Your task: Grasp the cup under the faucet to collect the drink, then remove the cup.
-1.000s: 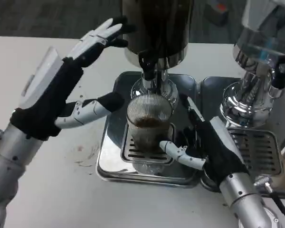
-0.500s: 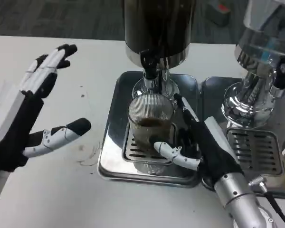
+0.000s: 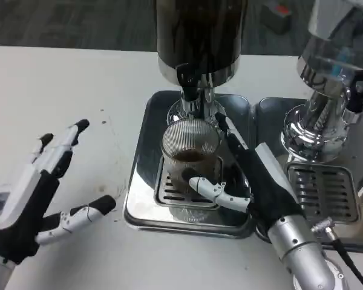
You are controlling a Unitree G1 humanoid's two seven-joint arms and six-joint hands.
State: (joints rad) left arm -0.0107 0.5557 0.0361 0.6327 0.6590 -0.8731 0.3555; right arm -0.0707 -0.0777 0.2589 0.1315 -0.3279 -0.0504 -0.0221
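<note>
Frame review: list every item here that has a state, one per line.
cup: upright on the drip tray under the faucet, partly filled with dark drink
right hand: open beside the cup, not gripping it
left hand: holds nothing, fingers spread, above the table
faucet: no stream visible
drip tray: flat on table

Desk (image 3: pixel 60 78): white, flat, runs across the whole view, dark floor beyond far edge. Few small dark specks and a faint brownish ring stain (image 3: pixel 112 196) on it, left of the trays.

Directly on desk: steel drip tray (image 3: pixel 144 151), rounded corners, w/ slotted grate (image 3: pixel 169 193) set in its near half. On that tray: dispenser base (image 3: pixel 187 109) at the back, ribbed glass cup (image 3: pixel 190 163) on the grate.

Second steel tray (image 3: pixel 272 115) just right of the first, edges touching or nearly, can't tell which. It has its own slotted grate (image 3: pixel 323 193) and carries a chrome dispenser base (image 3: pixel 311 130).
</note>
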